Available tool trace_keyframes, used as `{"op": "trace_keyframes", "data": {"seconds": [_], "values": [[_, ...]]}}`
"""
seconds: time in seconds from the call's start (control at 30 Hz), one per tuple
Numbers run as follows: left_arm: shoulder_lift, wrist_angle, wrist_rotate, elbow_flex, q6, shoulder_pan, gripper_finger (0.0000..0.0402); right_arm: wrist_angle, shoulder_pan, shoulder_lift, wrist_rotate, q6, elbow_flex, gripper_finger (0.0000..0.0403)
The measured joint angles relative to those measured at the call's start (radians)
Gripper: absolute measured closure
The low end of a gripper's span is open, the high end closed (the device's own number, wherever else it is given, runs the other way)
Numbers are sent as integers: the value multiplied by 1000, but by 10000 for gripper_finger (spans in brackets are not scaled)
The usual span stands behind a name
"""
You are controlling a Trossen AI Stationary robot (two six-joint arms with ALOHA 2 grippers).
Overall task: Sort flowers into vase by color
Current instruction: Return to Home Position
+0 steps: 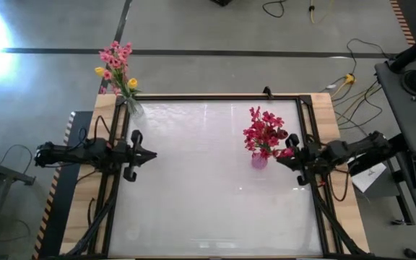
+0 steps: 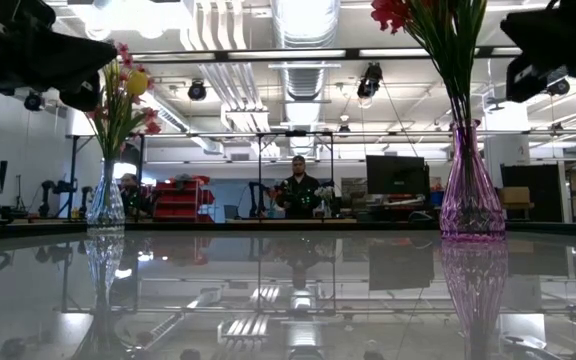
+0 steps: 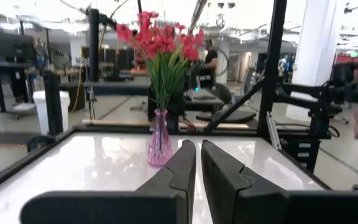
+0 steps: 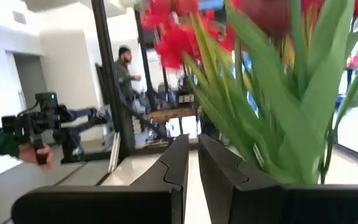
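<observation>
Pink glass vase [image 1: 258, 161] stands just beside right end effector [image 1: 284, 158], mid-right: back off straight. Left end effector [image 1: 150, 153] mid-left; both fingers together, empty.

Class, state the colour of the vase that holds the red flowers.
Pinkish purple: the ribbed see-through vase shows best in the low view.
</observation>
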Motion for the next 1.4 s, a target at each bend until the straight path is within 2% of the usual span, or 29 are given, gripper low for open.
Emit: {"op": "trace_keyframes", "data": {"seconds": [0.1,0.4,0.77,0.97,1.4], "values": [[0,98,-1,-47,18,0,388,-30,0,14,3,10,1,374],[1,53,-8,-49,47,1,388,-153,0,22,2,1,1,374],[5,-30,-9,-49,27,1,388,-188,0,67,-1,-65,1,374],[38,-32,-6,-49,-24,1,388,-189,0,102,-1,-65,1,374],[103,-39,-6,-44,-27,1,388,-192,0,111,-1,-65,1,374]]}}
